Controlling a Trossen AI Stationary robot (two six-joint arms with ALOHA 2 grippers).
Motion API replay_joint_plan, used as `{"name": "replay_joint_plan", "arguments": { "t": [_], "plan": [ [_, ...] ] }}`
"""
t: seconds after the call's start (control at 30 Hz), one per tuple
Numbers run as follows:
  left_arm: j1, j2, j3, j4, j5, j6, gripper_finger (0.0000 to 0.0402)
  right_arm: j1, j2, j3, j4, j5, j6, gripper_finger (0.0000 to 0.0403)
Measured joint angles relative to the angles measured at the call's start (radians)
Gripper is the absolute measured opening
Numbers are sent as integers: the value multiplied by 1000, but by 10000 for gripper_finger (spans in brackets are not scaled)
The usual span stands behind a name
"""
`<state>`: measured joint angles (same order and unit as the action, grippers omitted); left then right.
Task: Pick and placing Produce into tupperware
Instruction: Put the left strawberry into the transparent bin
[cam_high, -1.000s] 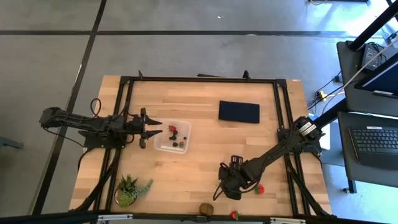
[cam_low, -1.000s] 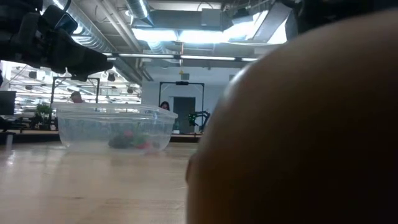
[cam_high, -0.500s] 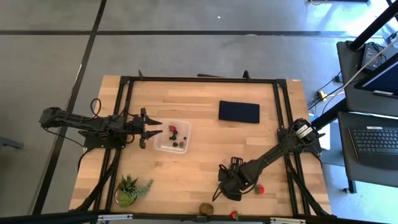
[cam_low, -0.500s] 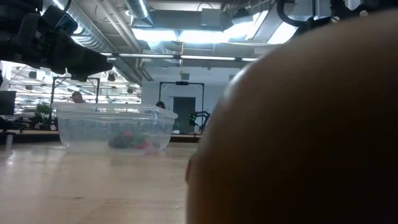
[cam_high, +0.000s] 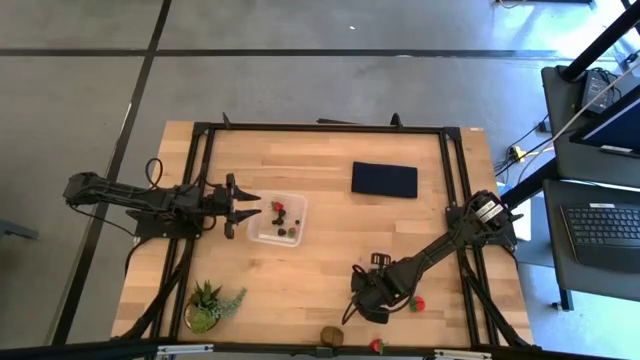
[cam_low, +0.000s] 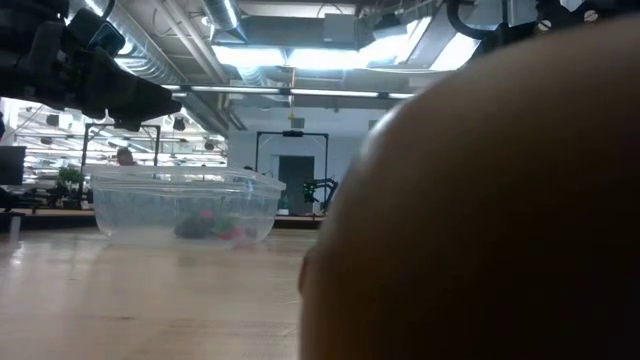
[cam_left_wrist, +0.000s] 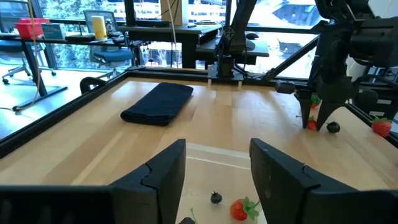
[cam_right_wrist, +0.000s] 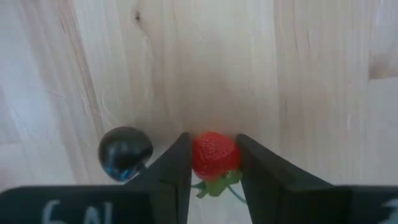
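My right gripper was down at the tabletop in the near right part of the table, its two fingers closing on both sides of a strawberry, but it was not yet clamped on that fruit. The strawberry sat between the fingertips with its green top toward the wrist. A dark berry lay on the wood just beside one finger, apart from the strawberry. From above I saw that gripper pointing down, with another strawberry near it on its right. Farther toward the near edge lay a kiwi and one more strawberry. In the low view the kiwi filled most of the right half of the picture.

My left gripper hung at the left edge of the tupperware, its fingers spread apart with nothing between them. Through them I saw a strawberry and a small dark berry inside the tupperware. The container stood left of the table's middle, well apart from the right gripper.

A dark blue cloth lay at the far side, and a potted plant stood at the near left corner.
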<state>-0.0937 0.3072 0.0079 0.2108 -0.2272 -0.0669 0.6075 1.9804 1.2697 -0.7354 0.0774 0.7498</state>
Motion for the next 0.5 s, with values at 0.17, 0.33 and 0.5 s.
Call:
{"name": "replay_joint_plan", "arguments": {
  "t": [0.17, 0.33, 0.5],
  "plan": [
    [0, 0, 0, 0, 0, 0, 166, 0, 0, 0, -1, 1, 6, 111],
    [0, 0, 0, 0, 0, 0, 161, -24, -7, -2, -2, -5, -25, 110],
    [0, 0, 0, 0, 0, 0, 165, -104, -11, 24, -15, 52, -155, 109]
  ]
}}
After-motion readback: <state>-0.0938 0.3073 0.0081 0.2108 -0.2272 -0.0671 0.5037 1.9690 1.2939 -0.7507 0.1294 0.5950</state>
